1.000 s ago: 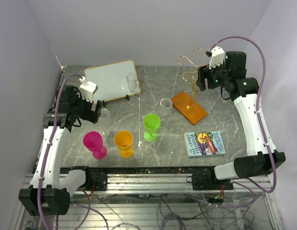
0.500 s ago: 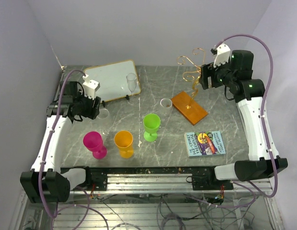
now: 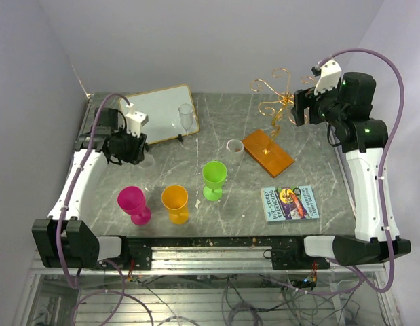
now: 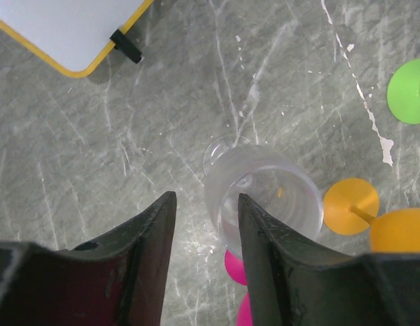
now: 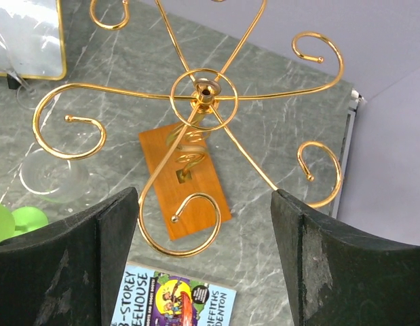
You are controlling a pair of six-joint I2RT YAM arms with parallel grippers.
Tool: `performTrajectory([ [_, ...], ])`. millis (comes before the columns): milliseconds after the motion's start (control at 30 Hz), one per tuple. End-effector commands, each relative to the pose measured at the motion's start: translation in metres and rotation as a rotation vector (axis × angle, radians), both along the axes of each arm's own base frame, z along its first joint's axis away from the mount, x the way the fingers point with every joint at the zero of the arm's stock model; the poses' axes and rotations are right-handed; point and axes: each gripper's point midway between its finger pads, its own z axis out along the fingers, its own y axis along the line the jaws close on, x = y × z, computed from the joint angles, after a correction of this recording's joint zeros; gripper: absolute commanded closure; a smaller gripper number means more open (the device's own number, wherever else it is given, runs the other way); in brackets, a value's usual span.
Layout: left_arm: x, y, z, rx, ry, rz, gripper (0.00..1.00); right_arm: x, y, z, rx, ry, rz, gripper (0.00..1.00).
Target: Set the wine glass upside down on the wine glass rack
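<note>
The clear wine glass [image 4: 271,197] stands upright near the surface's left edge, just in front of the whiteboard [image 4: 60,30]. The left end effector [image 4: 206,198] hovers over it with fingers parted and one wall of the bowl between them; the rest sits off to one finger's side. It should probably grip the bowl by that wall, with one finger inside, low enough to allow the flip. The pink goblet [image 3: 133,202] is close, so lift straight up. The right end effector [image 5: 204,197] hangs open and empty above the rack [image 5: 204,92] near the far right corner.
</note>
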Motion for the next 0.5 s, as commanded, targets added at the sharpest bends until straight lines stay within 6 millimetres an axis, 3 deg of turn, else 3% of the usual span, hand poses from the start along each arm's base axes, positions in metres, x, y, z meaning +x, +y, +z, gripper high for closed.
performTrajectory([
  [0, 0.005, -0.011, 0.009, 0.0, -0.011, -0.025, 0.53, -0.005, -0.008, 0.006, -0.018, -0.021, -0.026, 0.21],
  [133, 0.005, -0.013, 0.005, 0.032, -0.005, -0.032, 0.62, -0.005, -0.011, 0.007, -0.015, -0.023, -0.038, 0.19],
  [467, 0.005, -0.012, -0.003, 0.08, -0.008, -0.038, 0.73, -0.005, -0.011, 0.0, 0.004, -0.005, -0.029, 0.17],
])
